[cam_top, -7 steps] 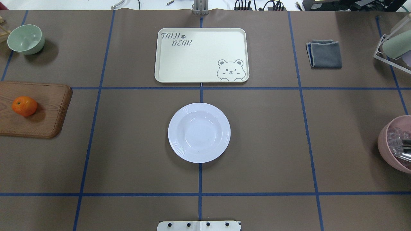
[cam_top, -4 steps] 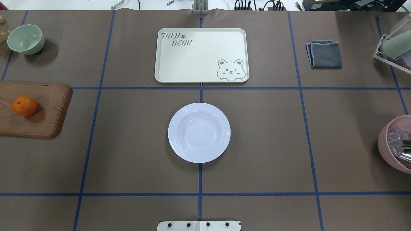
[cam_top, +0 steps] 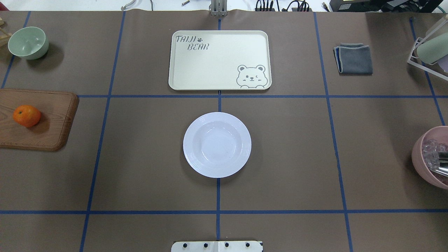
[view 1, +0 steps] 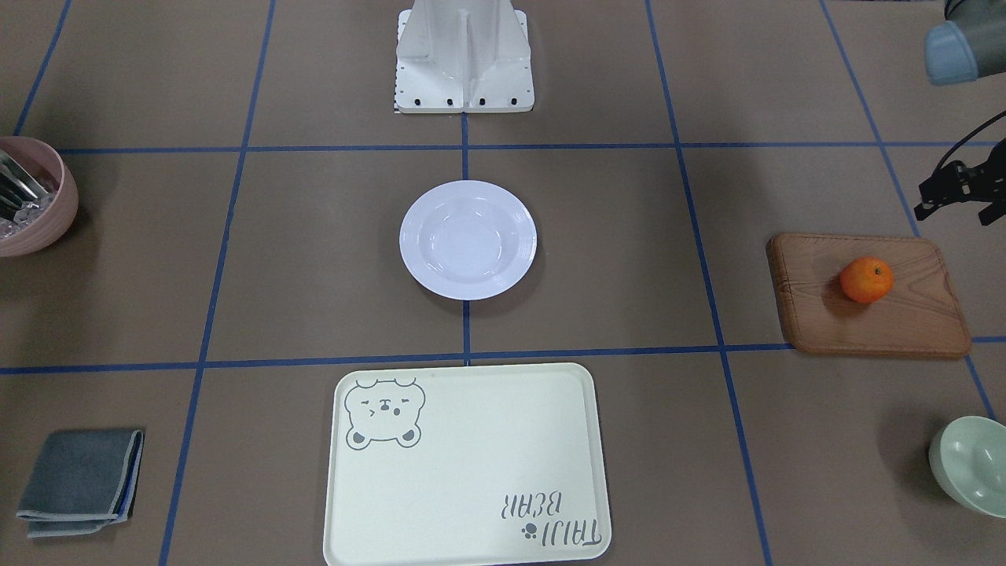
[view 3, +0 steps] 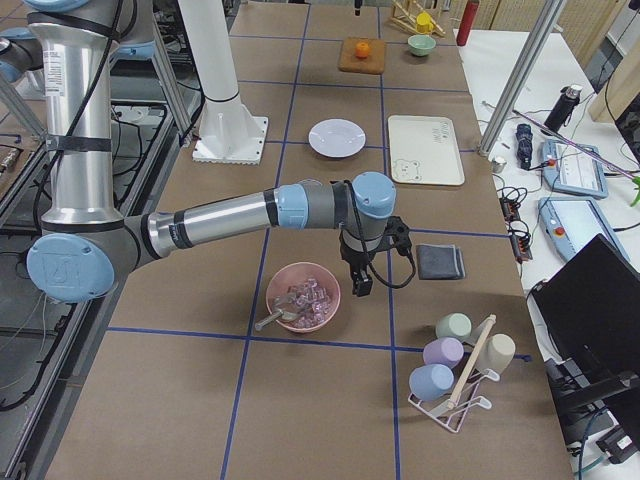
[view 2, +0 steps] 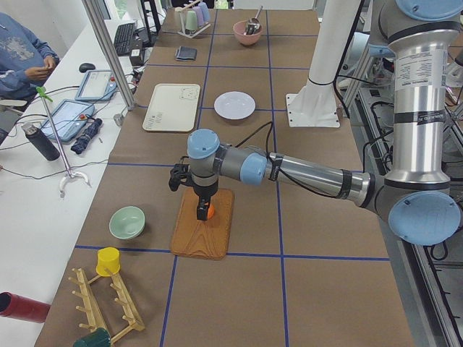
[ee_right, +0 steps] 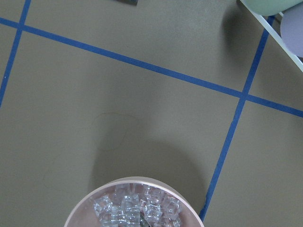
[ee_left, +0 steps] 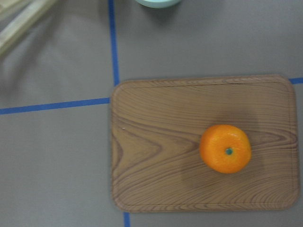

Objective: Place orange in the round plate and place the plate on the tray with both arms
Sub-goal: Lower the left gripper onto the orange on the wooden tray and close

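Note:
The orange [cam_top: 27,116] lies on a brown wooden board [cam_top: 52,133] at the table's far left. In the left wrist view the orange [ee_left: 225,148] sits right of centre, and no fingers show. My left gripper [view 2: 200,211] hangs just above the board, by the orange [view 2: 210,212]; it is open. The white round plate [cam_top: 217,144] stands empty at the table's centre. Beyond it lies the cream tray [cam_top: 219,59], also empty. My right gripper [view 3: 360,283] hovers beside the pink bowl [view 3: 303,297], open.
A pale green bowl [cam_top: 28,42] stands at the far left corner. The pink bowl [cam_top: 432,157], holding ice cubes and a metal utensil, is at the right edge. A folded grey cloth [cam_top: 354,58] and a cup rack [cam_top: 430,49] are at the far right.

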